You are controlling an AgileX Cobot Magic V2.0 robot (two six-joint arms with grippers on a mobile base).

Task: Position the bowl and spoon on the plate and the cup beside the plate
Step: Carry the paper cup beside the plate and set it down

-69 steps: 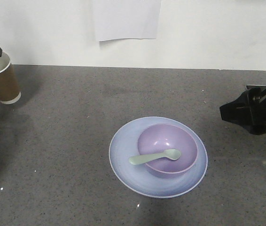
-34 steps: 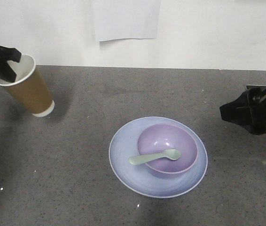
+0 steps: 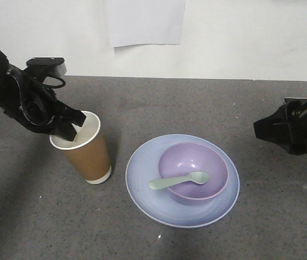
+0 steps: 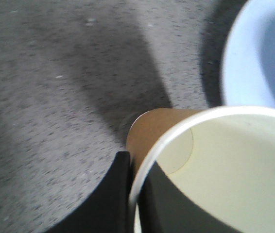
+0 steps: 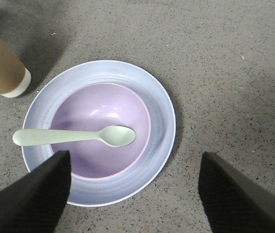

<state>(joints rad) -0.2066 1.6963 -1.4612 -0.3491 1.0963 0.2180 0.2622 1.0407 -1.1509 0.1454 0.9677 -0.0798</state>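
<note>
a: one item left to settle — the cup point(image 3: 85, 150), tilted with its mouth to the left, base down on or just above the tabletop point(image 3: 208, 103), just beside the plate point(image 3: 142, 162) on its left. can't tell from here whether the base bears full weight.

b: pinched how?

a: by the rim. left hand point(image 3: 73, 126) shut on the cup's wall, one finger point(image 4: 113, 194) outside and the other down inside the white lining. grips the lip so the base stays free to land flat.

b: and the rest?

a: already in place. bowl point(image 3: 194, 172) seated on the plate, toward its right side; spoon point(image 3: 178, 181) lying across the bowl's rim, scoop over the bowl, handle reaching out over the plate's left part.

b: right hand?

a: right hand point(image 5: 135, 194) spread wide, nothing held, parked over the near side of the plate, both dark tips low in the wrist view.

b: room to move?

a: tight on one side only. small strip of bare tabletop between cup base and plate edge, visible in the wrist views. plenty of grey surface left of and behind the cup, so best to let go and lift straight up, then back away leftward. probably risky to drift right: a nudge there would tip the cup onto the plate or knock the spoon handle.
</note>
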